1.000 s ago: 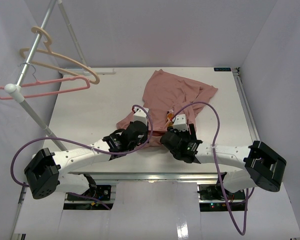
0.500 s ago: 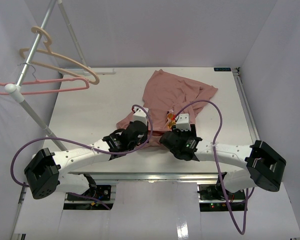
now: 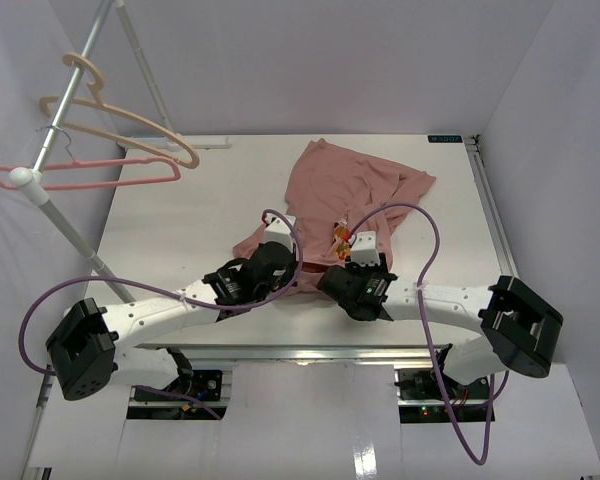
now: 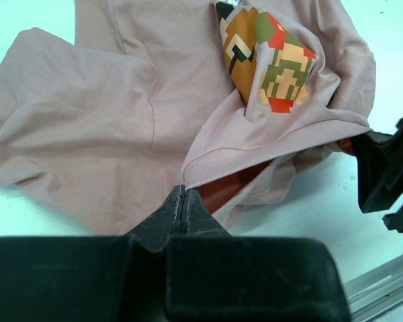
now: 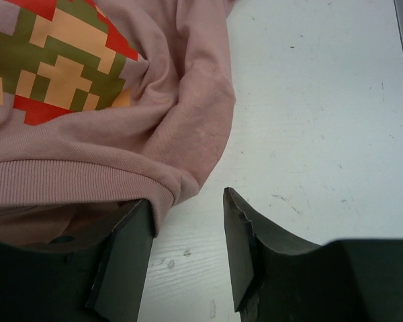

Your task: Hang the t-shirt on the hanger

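Dusty-pink t-shirt (image 3: 350,185) with orange-red-green pixel print (image 4: 269,64); pink hanger (image 3: 110,182); white table (image 3: 180,220)

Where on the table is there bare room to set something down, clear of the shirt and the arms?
Widest bare patch: the left half of the table, between the t-shirt and the rack pole. A narrower strip runs between the t-shirt and the table's right edge. Crowded: near centre, where the left gripper and right gripper meet the shirt's collar.
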